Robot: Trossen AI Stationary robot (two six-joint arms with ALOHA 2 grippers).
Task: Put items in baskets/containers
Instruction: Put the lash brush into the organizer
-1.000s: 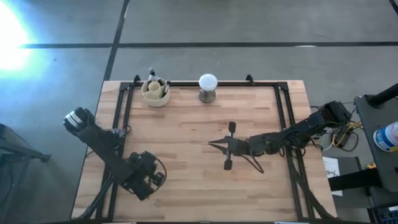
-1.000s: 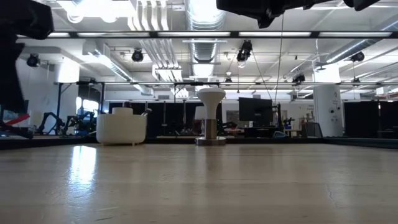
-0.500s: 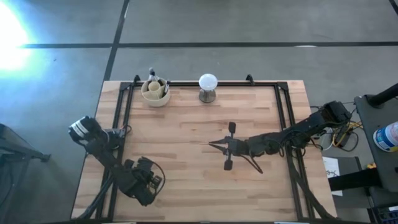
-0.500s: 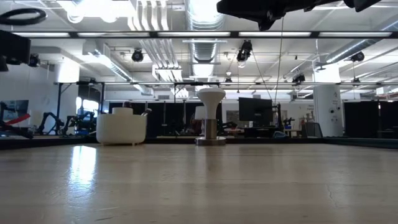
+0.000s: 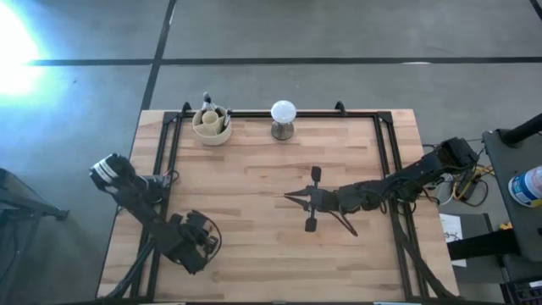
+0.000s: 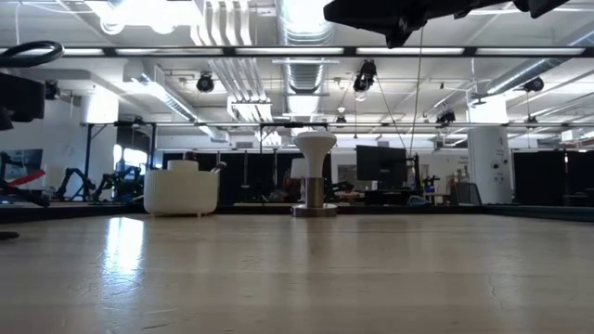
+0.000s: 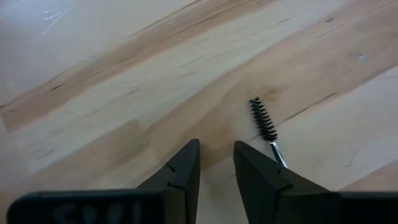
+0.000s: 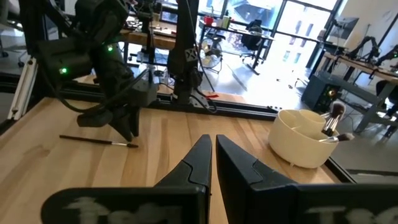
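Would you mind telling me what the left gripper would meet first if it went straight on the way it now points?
Probably the bare wooden table; the left gripper points down at it, with a spoolie brush just beside that line.

Bright, even indoor light with one strong patch of glare.

Overhead ceiling lights (image 6: 139,11) flood the room and reflect as a pale sheen on the wooden table (image 6: 130,250). From above, white glare burns out the floor (image 5: 17,42) at the upper left. Shadows stay soft; the left wrist view looks slightly blurred.
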